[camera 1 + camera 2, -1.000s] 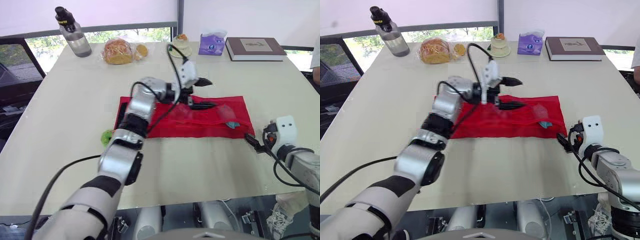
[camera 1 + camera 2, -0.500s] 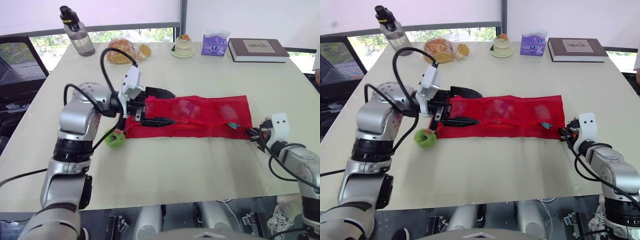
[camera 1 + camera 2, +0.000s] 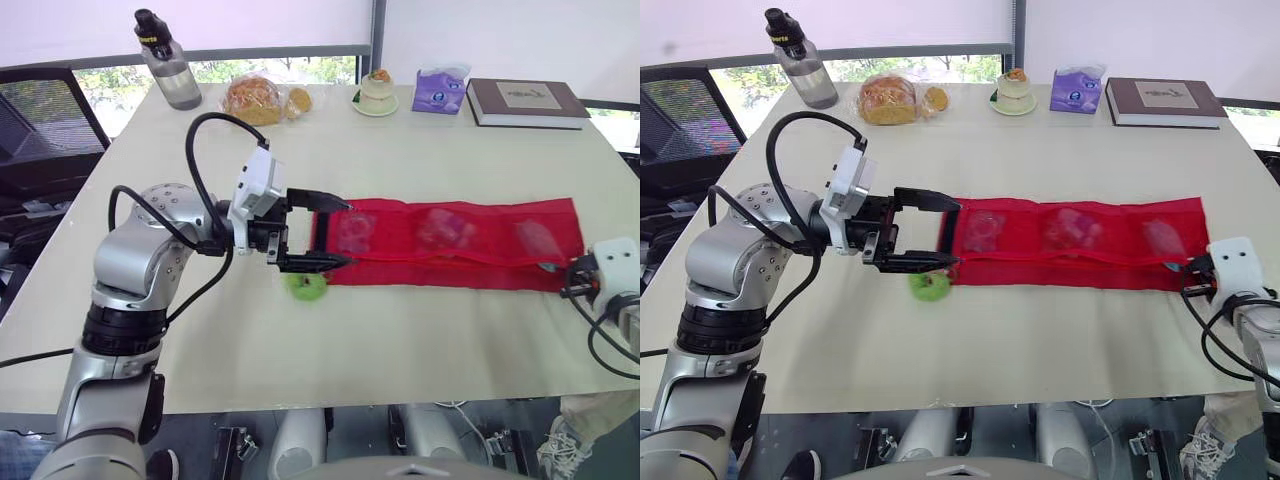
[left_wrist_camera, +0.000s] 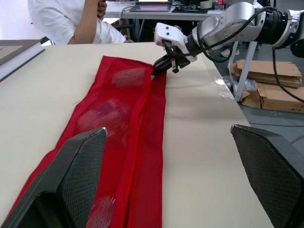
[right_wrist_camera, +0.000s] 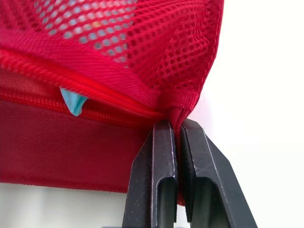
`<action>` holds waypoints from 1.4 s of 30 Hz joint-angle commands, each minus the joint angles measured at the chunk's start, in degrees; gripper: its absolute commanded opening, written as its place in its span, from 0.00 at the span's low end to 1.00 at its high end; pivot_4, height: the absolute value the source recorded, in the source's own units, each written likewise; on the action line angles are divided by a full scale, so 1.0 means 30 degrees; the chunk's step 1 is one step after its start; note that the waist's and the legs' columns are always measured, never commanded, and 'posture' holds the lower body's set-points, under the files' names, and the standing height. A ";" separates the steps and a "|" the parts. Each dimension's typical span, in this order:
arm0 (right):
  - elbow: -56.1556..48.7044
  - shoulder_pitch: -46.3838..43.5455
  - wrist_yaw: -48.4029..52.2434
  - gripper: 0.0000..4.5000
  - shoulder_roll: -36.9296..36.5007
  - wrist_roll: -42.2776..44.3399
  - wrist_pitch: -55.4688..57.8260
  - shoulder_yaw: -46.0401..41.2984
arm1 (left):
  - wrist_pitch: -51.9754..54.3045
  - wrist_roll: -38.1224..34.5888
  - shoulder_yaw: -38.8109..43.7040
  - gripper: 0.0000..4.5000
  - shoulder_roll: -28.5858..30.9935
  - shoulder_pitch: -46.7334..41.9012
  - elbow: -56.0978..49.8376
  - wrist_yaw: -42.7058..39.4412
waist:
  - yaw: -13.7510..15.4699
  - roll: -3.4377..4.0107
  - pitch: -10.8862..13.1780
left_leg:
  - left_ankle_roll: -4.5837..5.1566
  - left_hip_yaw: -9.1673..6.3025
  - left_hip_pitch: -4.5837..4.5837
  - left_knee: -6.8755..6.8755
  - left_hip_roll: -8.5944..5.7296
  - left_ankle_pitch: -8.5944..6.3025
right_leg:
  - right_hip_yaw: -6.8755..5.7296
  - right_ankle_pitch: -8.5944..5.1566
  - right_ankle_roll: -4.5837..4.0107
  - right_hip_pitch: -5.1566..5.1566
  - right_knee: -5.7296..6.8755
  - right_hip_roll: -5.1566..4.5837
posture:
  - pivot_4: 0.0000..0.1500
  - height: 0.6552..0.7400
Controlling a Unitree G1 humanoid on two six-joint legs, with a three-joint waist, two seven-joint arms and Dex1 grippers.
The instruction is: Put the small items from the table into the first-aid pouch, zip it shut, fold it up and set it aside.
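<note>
Across mid-frame the red pouch (image 3: 450,240) lies unfolded, my right jaws clenched on its right corner, my left jaws released by a green charm attached to the pouch; zipping, folding remain.

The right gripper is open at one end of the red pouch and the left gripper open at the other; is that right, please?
No: the right gripper is shut on the red pouch, as the right wrist view shows; the left gripper is open at the other.
</note>
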 commanded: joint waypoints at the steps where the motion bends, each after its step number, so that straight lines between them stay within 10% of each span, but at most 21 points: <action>1: 0.0974 0.0024 -0.0719 0.01 -0.0254 -0.1341 -0.1754 -0.0693 | -0.0122 -0.0470 0.0196 1.00 0.0138 0.0037 -0.0710 0.0343 | -0.0079 0.0000 0.0000 | -0.0001 -0.0001 0.0001 0.0000 0.0003 0.0000 | 0.0001 0.0000 0.0000 0.0000 0.0001 0.0005 | 1.00 0.98; 5: 0.1501 0.0717 -0.0022 0.20 -0.0879 -0.2163 -0.3876 -0.0558 | 0.0193 -0.0702 0.0481 1.00 -0.0017 0.0366 -0.0359 0.1153 | -0.0140 0.0004 0.0000 | -0.0001 -0.0005 0.0008 -0.0011 0.0014 0.0000 | 0.0003 0.0001 0.0001 -0.0005 0.0007 0.0021 | 1.00 0.98; 13: -0.0565 0.2708 0.1665 0.97 0.0888 0.0480 -0.5629 -0.3885 | 0.2297 -0.0267 0.0256 1.00 0.0590 0.1129 0.0818 0.3277 | -0.0151 0.0003 0.0000 | -0.0001 -0.0010 0.0015 -0.0012 0.0023 0.0000 | 0.0007 -0.0017 0.0034 -0.0004 0.0009 0.0032 | 1.00 0.98; 25: -1.1164 0.8682 0.7826 0.97 0.2318 1.0533 -0.3369 -0.7329 | 0.0575 0.3267 -0.0873 1.00 -0.1385 0.1164 0.8141 0.5809 | -0.0127 0.0000 -0.0015 | 0.0001 0.0001 0.0028 0.0007 0.0039 0.0000 | 0.0005 -0.0045 0.0019 0.0009 0.0004 0.0007 | 1.00 0.98; 42: -1.3691 0.2660 0.6377 0.97 -0.2208 1.6096 -0.0081 -0.5685 | 1.0584 0.0276 0.1402 1.00 -0.5726 -0.3691 1.3063 0.7860 | -0.0069 -0.0018 -0.0020 | 0.0002 -0.0042 0.0003 0.0009 0.0011 0.0001 | -0.0026 -0.0005 0.0021 0.0014 0.0007 0.0014 | 1.00 0.98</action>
